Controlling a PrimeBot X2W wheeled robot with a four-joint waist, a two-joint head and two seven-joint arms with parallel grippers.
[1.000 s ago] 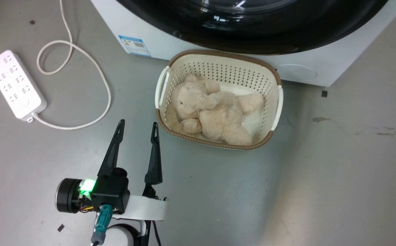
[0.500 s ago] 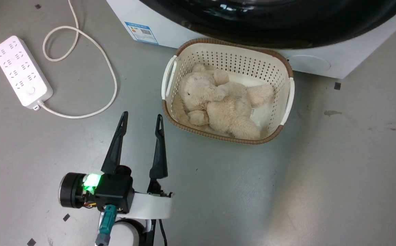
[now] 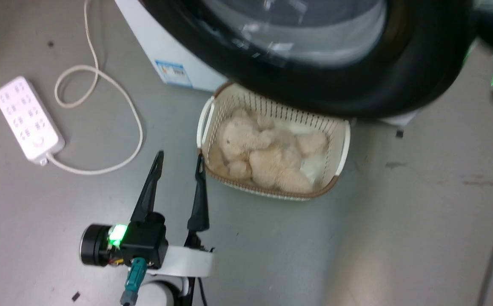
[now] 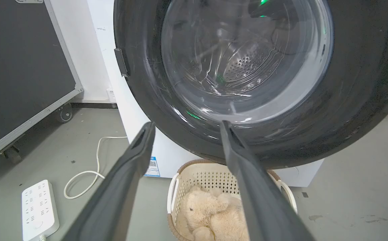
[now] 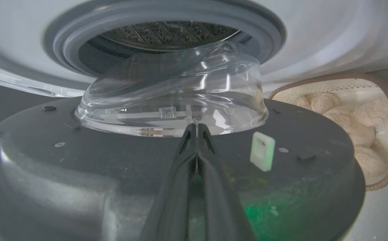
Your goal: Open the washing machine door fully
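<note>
- Black and glossy, the washing machine door [image 3: 399, 85] stands swung partway out from the white washing machine [image 3: 161, 46]. Its clear bowl window is out of the grey gasket [image 5: 167, 15] (best seen from the right wrist).
- Right gripper [image 5: 197, 126]: fingers pressed together with nothing between them, tips by the foot of the glass bowl on the door's inner face.
- Left gripper [image 3: 179, 155]: fingers spread wide and empty, over the floor beside the basket [image 3: 345, 140] holding a teddy bear [image 3: 263, 153].
</note>
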